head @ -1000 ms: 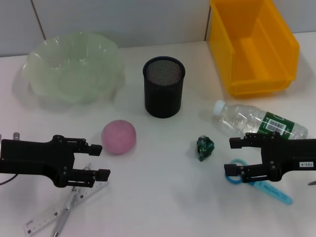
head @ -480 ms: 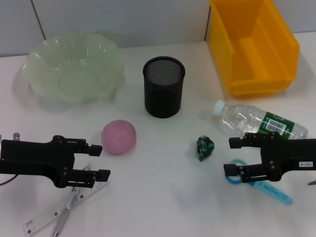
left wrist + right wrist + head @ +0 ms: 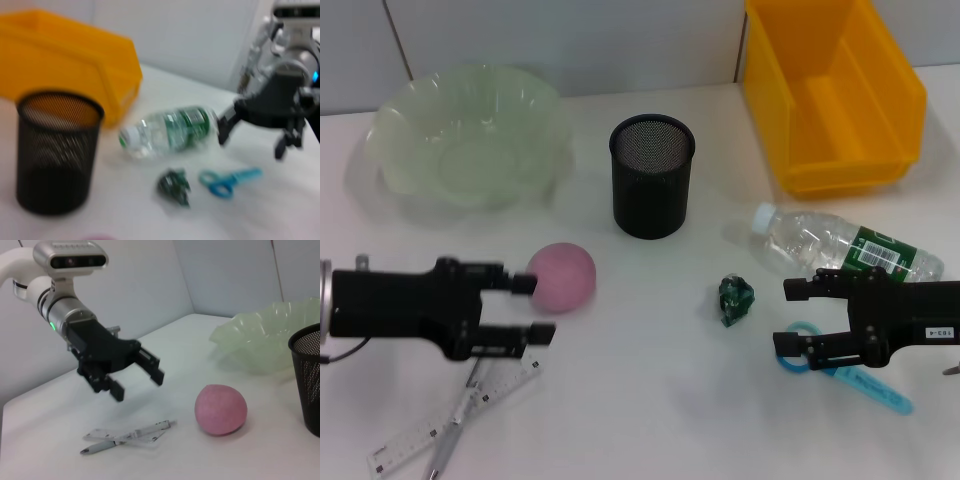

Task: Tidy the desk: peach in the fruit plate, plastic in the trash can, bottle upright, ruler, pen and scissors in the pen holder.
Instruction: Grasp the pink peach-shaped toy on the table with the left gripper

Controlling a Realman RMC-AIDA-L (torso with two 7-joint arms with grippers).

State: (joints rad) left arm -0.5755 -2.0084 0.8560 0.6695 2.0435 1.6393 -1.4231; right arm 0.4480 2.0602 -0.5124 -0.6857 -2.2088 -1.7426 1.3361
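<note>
The pink peach [image 3: 561, 277] lies on the white desk, also in the right wrist view [image 3: 220, 409]. My left gripper [image 3: 535, 310] is open just left of it, above the ruler [image 3: 430, 432] and pen [image 3: 458, 420]. My right gripper [image 3: 785, 316] is open, over the handle of the blue scissors [image 3: 875, 390]. The clear bottle [image 3: 845, 250] lies on its side behind the right gripper. A crumpled green plastic wad [image 3: 735, 298] lies left of the right gripper. The black mesh pen holder [image 3: 652, 175] stands at the middle back.
The pale green fruit plate [image 3: 470, 135] sits at the back left. The yellow bin [image 3: 830, 90] stands at the back right. The left wrist view shows the pen holder [image 3: 55, 150], bottle [image 3: 170, 130], plastic [image 3: 174, 186] and scissors [image 3: 230, 179].
My left gripper has moved right and slightly back, closer to the peach. The right arm has not moved.
</note>
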